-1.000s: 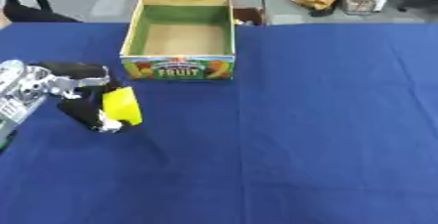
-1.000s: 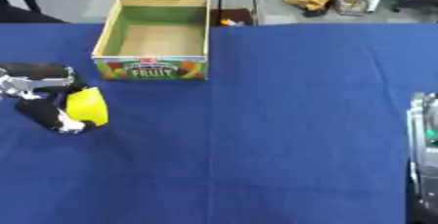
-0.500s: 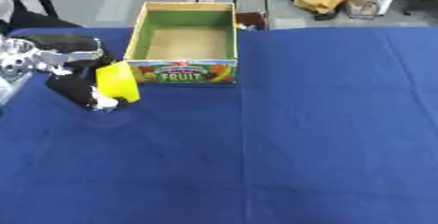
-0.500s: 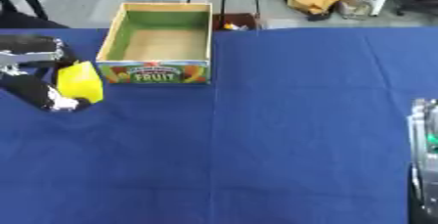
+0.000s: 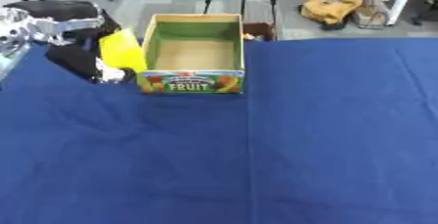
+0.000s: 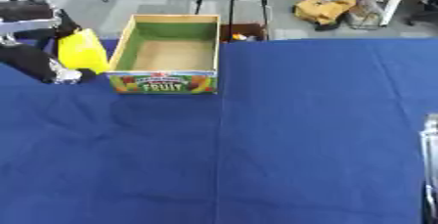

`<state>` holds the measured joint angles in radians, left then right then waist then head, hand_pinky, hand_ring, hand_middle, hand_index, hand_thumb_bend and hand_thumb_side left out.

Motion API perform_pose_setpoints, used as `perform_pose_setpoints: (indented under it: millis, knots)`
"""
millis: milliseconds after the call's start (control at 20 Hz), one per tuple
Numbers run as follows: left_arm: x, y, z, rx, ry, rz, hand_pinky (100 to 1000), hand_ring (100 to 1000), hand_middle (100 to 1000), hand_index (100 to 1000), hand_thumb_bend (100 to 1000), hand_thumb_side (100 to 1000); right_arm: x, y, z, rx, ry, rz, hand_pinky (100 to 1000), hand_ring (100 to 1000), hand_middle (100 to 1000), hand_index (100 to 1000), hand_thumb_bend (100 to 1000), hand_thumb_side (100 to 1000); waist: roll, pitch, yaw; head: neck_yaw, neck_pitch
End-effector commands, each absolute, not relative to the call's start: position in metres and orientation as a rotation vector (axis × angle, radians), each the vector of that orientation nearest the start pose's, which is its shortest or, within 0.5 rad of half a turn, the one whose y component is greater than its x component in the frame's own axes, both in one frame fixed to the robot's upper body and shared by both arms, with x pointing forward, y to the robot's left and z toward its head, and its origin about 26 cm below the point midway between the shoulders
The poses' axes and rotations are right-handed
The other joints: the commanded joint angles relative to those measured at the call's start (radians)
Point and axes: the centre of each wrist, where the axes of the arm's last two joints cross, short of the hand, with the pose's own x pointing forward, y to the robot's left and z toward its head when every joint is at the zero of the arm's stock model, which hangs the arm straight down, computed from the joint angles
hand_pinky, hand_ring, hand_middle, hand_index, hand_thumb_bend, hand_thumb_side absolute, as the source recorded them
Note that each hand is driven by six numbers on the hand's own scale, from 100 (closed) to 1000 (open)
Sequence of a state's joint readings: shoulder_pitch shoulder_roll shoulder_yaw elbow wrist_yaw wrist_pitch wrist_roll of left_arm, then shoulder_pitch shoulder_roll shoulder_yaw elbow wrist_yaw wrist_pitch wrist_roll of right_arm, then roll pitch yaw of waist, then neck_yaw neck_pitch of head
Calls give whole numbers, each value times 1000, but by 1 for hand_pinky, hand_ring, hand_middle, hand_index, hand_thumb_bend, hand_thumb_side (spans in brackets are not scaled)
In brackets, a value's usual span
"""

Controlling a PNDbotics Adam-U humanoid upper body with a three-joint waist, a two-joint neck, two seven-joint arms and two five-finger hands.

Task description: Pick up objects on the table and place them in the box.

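Left hand (image 5: 73, 54) carried the yellow object (image 5: 121, 51) up beside the box (image 5: 193, 52), fingers clamped on it; swing toward 3 o'clock, clear the wall before releasing.

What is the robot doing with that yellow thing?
The robot's left hand is holding a yellow object in the air, just to the left of the cardboard fruit box. The box sits open on the blue table and looks empty inside. The yellow object is not in the box yet; it probably goes in next. The right hand only shows as a sliver at the right edge of the right eye view, doing nothing.
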<state>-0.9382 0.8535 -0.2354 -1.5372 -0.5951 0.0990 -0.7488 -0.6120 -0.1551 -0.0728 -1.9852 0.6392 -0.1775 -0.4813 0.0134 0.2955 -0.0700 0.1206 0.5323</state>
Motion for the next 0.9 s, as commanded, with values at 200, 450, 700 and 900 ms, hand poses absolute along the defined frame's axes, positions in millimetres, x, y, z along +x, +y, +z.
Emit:
perform_pose_setpoints:
  millis: [200, 450, 700, 900]
  knots:
    - [399, 298, 389, 1113, -1422, -1446, 365, 469, 406, 564, 100, 564, 314, -219, 293, 1003, 3099, 110, 724, 820, 623, 844, 100, 935, 8, 6, -23, 38, -40]
    - [417, 300, 396, 1186, -1460, -1346, 359, 462, 399, 555, 100, 546, 314, -218, 298, 988, 3088, 108, 723, 821, 621, 844, 100, 923, 10, 34, -47, 72, -67]
    - [432, 311, 393, 1266, -1477, -1215, 351, 455, 392, 544, 100, 576, 313, -214, 307, 952, 3071, 108, 724, 819, 620, 844, 100, 958, 7, 66, -91, 129, -103]
    - [442, 318, 392, 1319, -1486, -1138, 345, 451, 386, 537, 100, 583, 312, -210, 312, 921, 3063, 109, 725, 820, 619, 844, 100, 964, 3, 89, -116, 162, -126]
